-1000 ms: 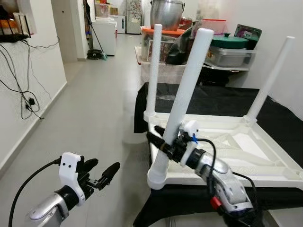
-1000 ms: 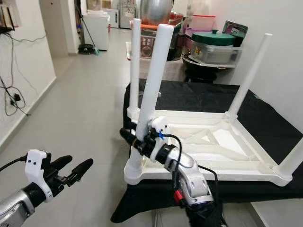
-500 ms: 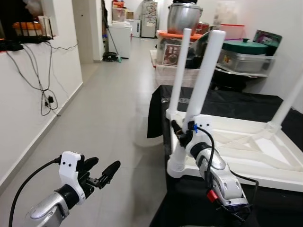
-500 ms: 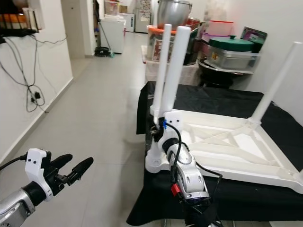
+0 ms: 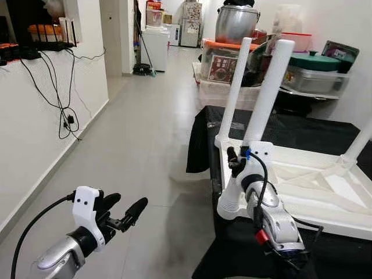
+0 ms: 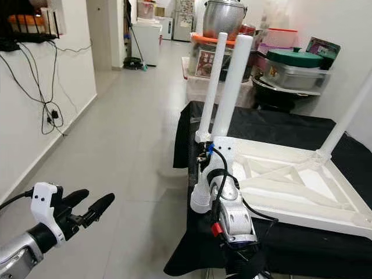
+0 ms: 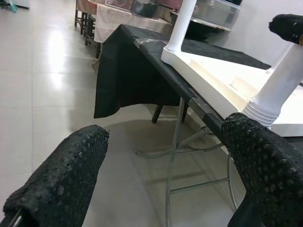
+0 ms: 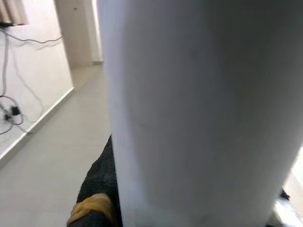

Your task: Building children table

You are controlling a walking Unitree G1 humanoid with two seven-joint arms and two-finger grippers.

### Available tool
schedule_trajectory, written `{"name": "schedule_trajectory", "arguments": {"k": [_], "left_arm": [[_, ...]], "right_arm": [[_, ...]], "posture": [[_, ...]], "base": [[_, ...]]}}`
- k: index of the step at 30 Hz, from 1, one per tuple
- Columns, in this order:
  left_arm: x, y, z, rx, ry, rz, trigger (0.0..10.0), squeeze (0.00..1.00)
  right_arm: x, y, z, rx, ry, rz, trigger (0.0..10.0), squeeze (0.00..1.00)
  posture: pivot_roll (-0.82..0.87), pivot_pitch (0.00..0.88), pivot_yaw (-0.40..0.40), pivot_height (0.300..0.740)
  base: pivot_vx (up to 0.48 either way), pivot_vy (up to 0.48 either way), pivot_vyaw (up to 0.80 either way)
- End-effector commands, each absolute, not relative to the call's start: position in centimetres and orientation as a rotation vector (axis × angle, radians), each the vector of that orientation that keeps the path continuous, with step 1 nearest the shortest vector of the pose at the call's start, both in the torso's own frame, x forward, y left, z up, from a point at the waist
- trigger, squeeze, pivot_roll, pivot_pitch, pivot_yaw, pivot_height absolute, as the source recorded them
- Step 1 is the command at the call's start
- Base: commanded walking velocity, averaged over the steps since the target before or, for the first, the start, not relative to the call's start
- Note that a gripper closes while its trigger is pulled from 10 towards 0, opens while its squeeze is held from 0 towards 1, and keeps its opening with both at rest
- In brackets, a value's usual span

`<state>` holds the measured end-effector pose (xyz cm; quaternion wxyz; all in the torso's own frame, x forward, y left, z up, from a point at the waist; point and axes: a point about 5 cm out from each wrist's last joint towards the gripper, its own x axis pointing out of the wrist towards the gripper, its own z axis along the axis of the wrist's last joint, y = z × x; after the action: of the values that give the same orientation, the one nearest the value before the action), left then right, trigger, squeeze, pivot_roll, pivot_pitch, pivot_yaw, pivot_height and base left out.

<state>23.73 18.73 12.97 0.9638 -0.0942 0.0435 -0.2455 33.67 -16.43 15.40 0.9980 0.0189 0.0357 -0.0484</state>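
Since a second ago the camera has swung, sliding the upturned children table (image 5: 308, 180) toward the right of the left eye view; the right end effector (image 5: 239, 164) stays clamped on the near white leg (image 5: 264, 99) at center, on the black-draped desk (image 5: 325, 131). Lower left, the left end effector (image 5: 125, 214) hovers over the floor (image 5: 145, 145), fingers apart. Left wrist view: both black fingers (image 7: 61, 175) spread wide, the leg's base (image 7: 277, 92) at right. Right wrist view: that leg (image 8: 199, 109) looms close, a finger (image 8: 102, 182) against it.
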Motion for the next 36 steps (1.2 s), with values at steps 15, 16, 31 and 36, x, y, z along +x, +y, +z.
{"name": "schedule_trajectory", "arguments": {"k": [15,16,31,36], "left_arm": [[23.9,18.6,12.6,-0.188,0.105,-0.499,10.0,0.0],[24.0,18.6,12.6,-0.188,0.104,-0.499,10.0,0.0],[24.1,18.6,12.6,-0.188,0.105,-0.506,10.0,0.0],[24.1,18.5,12.5,-0.189,0.108,-0.509,10.0,0.0]], "right_arm": [[31.9,-18.7,11.2,-0.007,0.243,-0.259,10.0,0.0],[32.0,-18.8,11.7,0.0,0.219,-0.264,10.0,0.0],[32.4,-18.3,14.1,-0.06,0.105,-0.2,10.0,0.0],[32.5,-17.7,13.6,-0.063,0.159,-0.145,10.0,0.0]], "posture": [[0.08,0.0,-0.067,0.74],[0.08,0.0,-0.067,0.74],[0.08,0.0,-0.063,0.74],[0.08,0.0,-0.063,0.74]], "base": [[0.0,0.0,0.0],[0.0,0.0,0.0],[0.0,0.0,0.0],[0.0,0.0,0.0]]}}
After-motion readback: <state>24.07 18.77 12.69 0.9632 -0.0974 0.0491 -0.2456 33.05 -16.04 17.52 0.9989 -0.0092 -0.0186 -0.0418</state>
